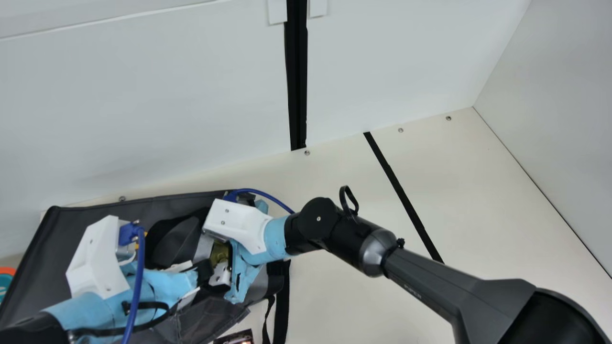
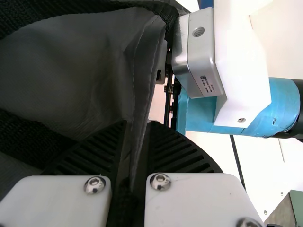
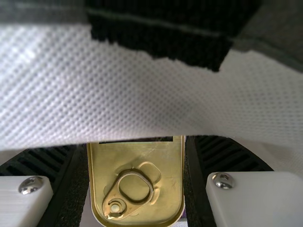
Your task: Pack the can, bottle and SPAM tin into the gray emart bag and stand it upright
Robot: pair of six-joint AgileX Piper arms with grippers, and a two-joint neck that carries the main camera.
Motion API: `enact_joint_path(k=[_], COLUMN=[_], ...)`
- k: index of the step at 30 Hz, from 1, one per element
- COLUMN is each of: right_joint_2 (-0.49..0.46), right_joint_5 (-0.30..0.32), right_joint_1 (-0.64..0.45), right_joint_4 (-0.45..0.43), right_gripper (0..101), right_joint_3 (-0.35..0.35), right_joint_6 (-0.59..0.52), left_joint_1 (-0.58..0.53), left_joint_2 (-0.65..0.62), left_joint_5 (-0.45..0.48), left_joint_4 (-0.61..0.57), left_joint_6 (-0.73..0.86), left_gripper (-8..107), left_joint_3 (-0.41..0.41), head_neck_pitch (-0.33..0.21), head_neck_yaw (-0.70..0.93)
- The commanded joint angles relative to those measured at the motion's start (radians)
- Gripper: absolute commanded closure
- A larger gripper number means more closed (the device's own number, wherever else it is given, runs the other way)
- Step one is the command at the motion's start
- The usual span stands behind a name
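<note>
The gray emart bag lies on the table at the left of the main view, its opening bunched around both grippers. My left gripper is at the opening; in the left wrist view that gripper pinches a fold of the bag's gray fabric. Close beside it is my right gripper, over the bag's right part. The right wrist view has the right gripper shut on the SPAM tin, gold lid and pull ring facing the camera, beneath the bag's white lining. The can and bottle cannot be made out.
Black straps hang off the bag's right side onto the table. A dark printed item lies at the bottom edge, and an orange and teal object at the far left. White walls stand behind and at the right.
</note>
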Motion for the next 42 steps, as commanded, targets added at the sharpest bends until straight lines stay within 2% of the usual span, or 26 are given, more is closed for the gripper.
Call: enact_joint_path(k=[1,18,42], right_joint_2=[0.001,-0.013,-0.134], right_joint_5=[-0.004,0.011,0.111], right_joint_1=[-0.001,-0.018,-0.116], right_joint_4=[-0.005,-0.009,0.002], right_gripper=[61,6,6], right_joint_3=[-0.001,0.005,0.112], right_joint_6=[0.004,0.018,-0.032], left_joint_1=[0.000,0.000,0.000], left_joint_2=[0.000,0.000,0.000], left_joint_5=[0.000,0.000,0.000], left_joint_4=[0.000,0.000,0.000], left_joint_6=[0.000,0.000,0.000], left_gripper=[107,107,107], left_joint_3=[0.000,0.000,0.000], head_neck_pitch=[-0.023,-0.023,-0.023], head_neck_yaw=[-0.001,-0.001,-0.001])
